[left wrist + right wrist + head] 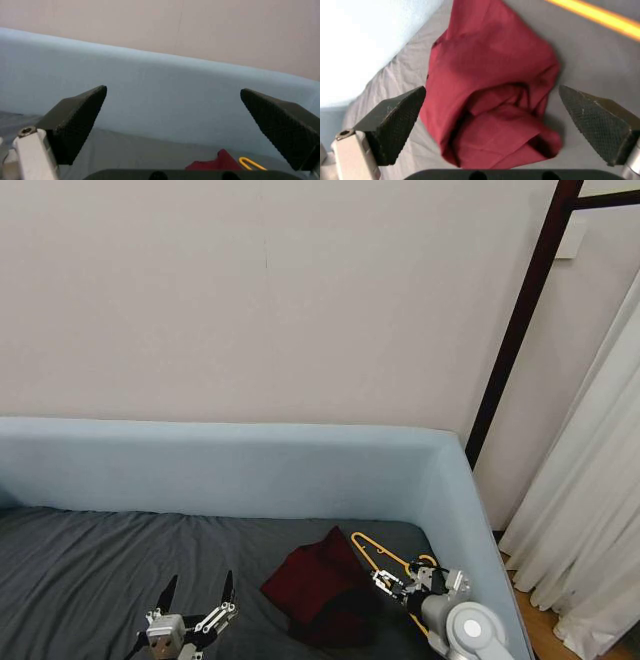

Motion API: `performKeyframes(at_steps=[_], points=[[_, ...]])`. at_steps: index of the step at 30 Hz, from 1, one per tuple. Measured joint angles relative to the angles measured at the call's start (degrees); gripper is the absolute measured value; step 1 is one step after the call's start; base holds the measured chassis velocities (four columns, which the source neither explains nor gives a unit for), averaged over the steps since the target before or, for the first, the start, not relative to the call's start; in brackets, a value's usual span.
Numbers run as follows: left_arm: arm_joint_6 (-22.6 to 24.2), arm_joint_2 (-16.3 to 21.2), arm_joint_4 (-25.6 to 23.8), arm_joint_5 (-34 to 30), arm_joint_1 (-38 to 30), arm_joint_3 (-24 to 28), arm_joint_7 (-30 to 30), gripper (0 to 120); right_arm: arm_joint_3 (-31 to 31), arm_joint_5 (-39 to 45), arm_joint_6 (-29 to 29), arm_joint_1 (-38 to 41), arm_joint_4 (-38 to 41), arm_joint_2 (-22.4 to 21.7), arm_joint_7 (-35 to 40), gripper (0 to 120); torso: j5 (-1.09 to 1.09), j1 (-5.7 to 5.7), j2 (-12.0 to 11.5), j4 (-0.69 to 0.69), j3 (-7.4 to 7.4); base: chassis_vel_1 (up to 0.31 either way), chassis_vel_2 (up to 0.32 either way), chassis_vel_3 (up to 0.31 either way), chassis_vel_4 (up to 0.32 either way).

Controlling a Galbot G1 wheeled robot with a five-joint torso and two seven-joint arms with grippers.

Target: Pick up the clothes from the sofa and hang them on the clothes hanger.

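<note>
Grey sofa seat (80, 570) | red garment (318, 588) lower centre, just beside right gripper (388, 582), spread wide | left gripper (200, 585) farther, also wide

Sofa (230, 470) against wall (250, 290). Garment (320, 585) on seat toward sofa's right end, before backrest. Hanger (366, 550) on seat just right of garment, between it and sofa's side. Right gripper (386, 582) over hanger, at garment's right edge. Left gripper (200, 577) above seat, left of garment, apart from it. Rack pole (515, 330) behind sofa's right end. Curtain (590, 510) right of pole.
</note>
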Motion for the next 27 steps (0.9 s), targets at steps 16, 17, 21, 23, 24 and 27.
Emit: performKeyframes(at_steps=[16, 17, 21, 23, 24, 27], points=[[-1.95, -0.63, 1.08, 0.82, 0.48, -0.90, -1.16, 100, 2.47, -3.18, 2.22, 3.78, -12.00, 11.46, -1.40, 100, 0.01, 0.00, 0.00, 0.01, 0.00, 0.000, 0.000, 0.000, 0.000], [-1.97, -0.63, 1.09, 0.82, 0.48, -1.04, -1.21, 100, 2.50, -3.81, 2.61, 4.08, -12.68, 12.03, -1.58, 100, 0.01, 0.00, 0.00, 0.01, 0.00, 0.000, 0.000, 0.000, 0.000], [-1.99, -0.65, 1.16, 0.78, 0.43, -1.14, -1.42, 100, 2.18, -5.56, 3.56, 4.34, -13.73, 12.49, -2.16, 92, 0.01, 0.00, 0.00, 0.00, 0.00, 0.000, 0.000, 0.000, 0.000], [-2.00, -0.64, 1.25, 0.78, 0.37, -1.14, -1.50, 100, 2.14, -5.88, 3.64, 4.34, -13.83, 12.51, -2.32, 87, 0.01, 0.00, 0.01, 0.00, 0.00, 0.000, 0.000, 0.000, 0.000], [-2.02, -0.61, 1.45, 0.76, 0.25, -1.15, -1.69, 100, 2.06, -6.53, 3.78, 4.35, -14.20, 12.62, -2.58, 82, 0.01, 0.00, 0.00, 0.00, 0.00, 0.000, 0.000, 0.000, 0.000], [-2.04, -0.53, 1.76, 0.75, 0.15, -1.20, -2.01, 100, 1.77, -8.14, 4.21, 4.42, -14.97, 12.93, -3.10, 72, 0.01, 0.00, 0.00, 0.00, 0.00, 0.000, 0.000, 0.000, 0.000]])
